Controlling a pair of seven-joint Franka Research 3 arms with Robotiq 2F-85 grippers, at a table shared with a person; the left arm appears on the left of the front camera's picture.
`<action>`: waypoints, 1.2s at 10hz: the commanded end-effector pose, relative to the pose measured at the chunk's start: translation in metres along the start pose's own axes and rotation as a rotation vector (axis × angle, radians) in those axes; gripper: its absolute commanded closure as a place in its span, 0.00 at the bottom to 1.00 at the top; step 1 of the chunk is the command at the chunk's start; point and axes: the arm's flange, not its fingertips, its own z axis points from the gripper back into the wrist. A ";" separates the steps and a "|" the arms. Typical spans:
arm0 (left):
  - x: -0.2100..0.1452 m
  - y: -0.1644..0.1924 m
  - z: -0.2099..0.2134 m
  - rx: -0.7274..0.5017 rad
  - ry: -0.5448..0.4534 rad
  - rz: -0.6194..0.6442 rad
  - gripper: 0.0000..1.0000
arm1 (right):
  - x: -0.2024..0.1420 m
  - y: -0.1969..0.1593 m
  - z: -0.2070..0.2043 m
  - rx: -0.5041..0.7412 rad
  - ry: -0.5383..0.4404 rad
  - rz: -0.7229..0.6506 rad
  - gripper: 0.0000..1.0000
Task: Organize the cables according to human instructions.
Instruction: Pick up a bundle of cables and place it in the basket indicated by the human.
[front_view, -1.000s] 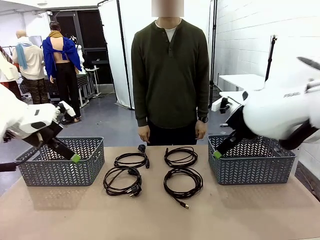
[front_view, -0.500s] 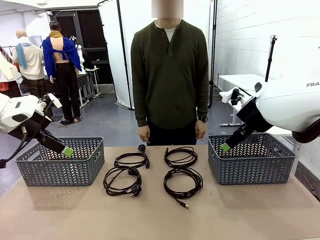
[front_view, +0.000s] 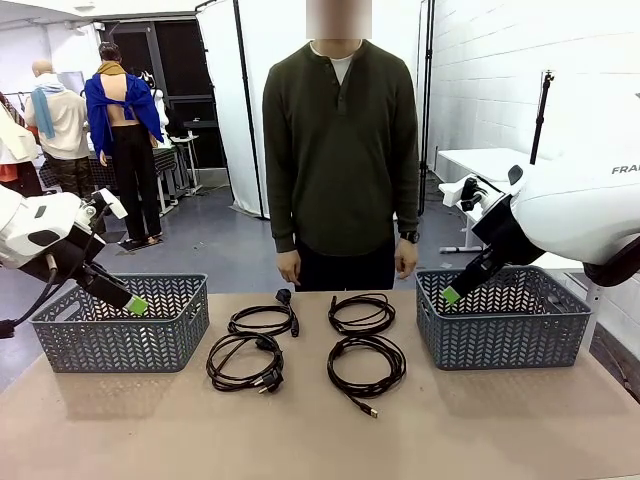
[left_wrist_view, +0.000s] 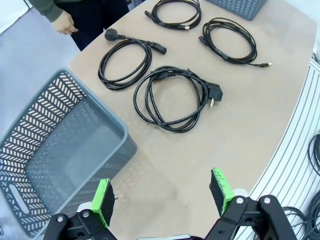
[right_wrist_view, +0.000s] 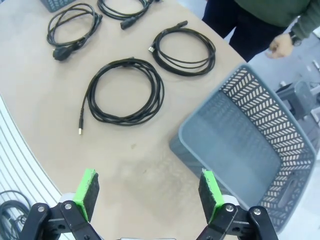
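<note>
- My left arm (front_view: 40, 235) comes in raised from the left. Its black forearm slants down, so the left gripper (front_view: 135, 303) hangs just above the left basket (front_view: 120, 345).
- Its jaws stand wide apart, with nothing between the green pads (left_wrist_view: 102, 200).
- My right arm (front_view: 570, 215) mirrors it from the right, wrist tipped down. The right gripper (front_view: 451, 295) hangs over the inner end of the right basket (front_view: 505, 340), also spread wide and empty.
- The only writing I can read is "FRA" on the right arm's white shell, cut off by the picture edge.
- The four coiled cables (front_view: 266, 343) lie on the table (front_view: 300, 440) between the baskets, two in front and two behind, each apart from the others.
- The front left coil ends in a two-pin plug (left_wrist_view: 212, 92).
- The person (front_view: 340, 150) stands at the far edge, behind the coils, with both arms hanging at the sides.
</note>
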 end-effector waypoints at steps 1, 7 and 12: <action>0.000 0.000 -0.001 0.009 0.005 0.010 0.00 | -0.001 0.000 -0.002 0.005 0.001 -0.001 0.00; 0.000 0.000 -0.001 0.009 0.005 0.010 0.00 | -0.001 0.000 -0.002 0.005 0.001 -0.001 0.00; 0.000 0.000 -0.001 0.009 0.005 0.010 0.00 | -0.001 0.000 -0.002 0.005 0.001 -0.001 0.00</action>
